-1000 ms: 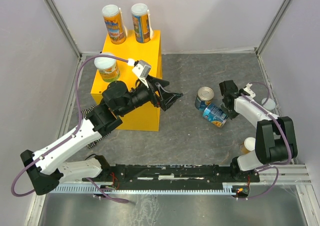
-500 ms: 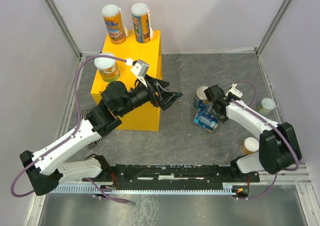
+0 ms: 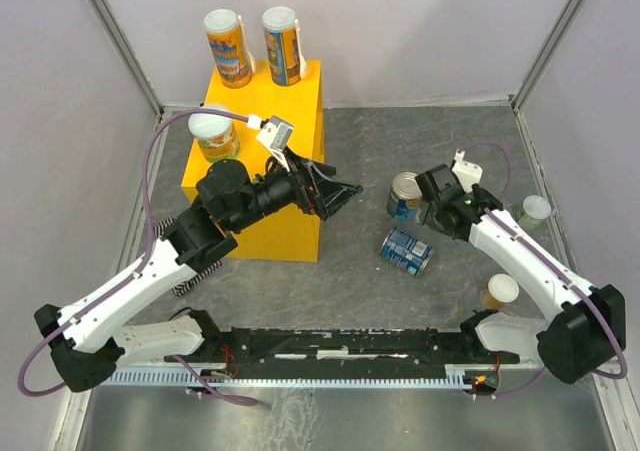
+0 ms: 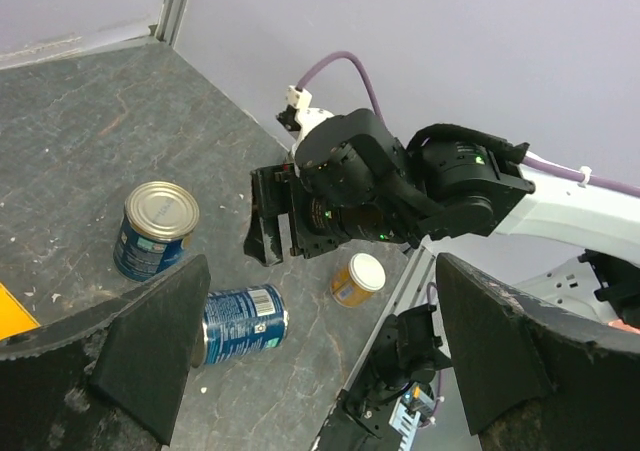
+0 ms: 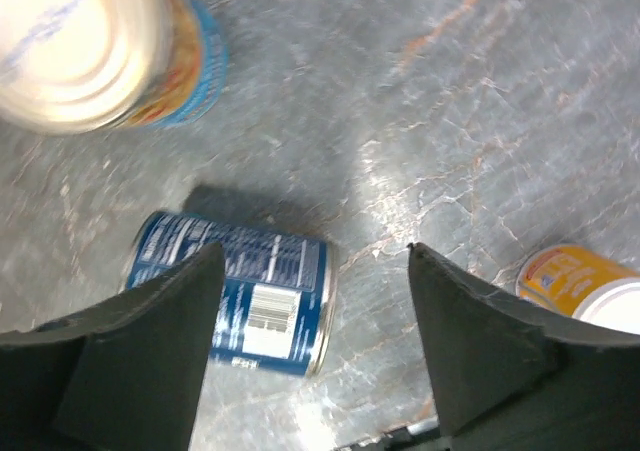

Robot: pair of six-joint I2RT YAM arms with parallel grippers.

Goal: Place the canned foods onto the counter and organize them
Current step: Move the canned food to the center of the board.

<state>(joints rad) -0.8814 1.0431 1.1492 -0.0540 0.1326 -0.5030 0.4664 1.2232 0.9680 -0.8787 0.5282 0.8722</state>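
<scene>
Blue can (image 3: 406,250) lying sideways, right hand (image 5: 315,254) spread

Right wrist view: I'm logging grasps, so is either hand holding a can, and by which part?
Nothing is held. The right hand and left hand are open; the toppled blue can lies untouched.

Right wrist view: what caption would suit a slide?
Open right gripper frames a blue can lying on its side on the grey table, an orange can standing nearby.
</scene>
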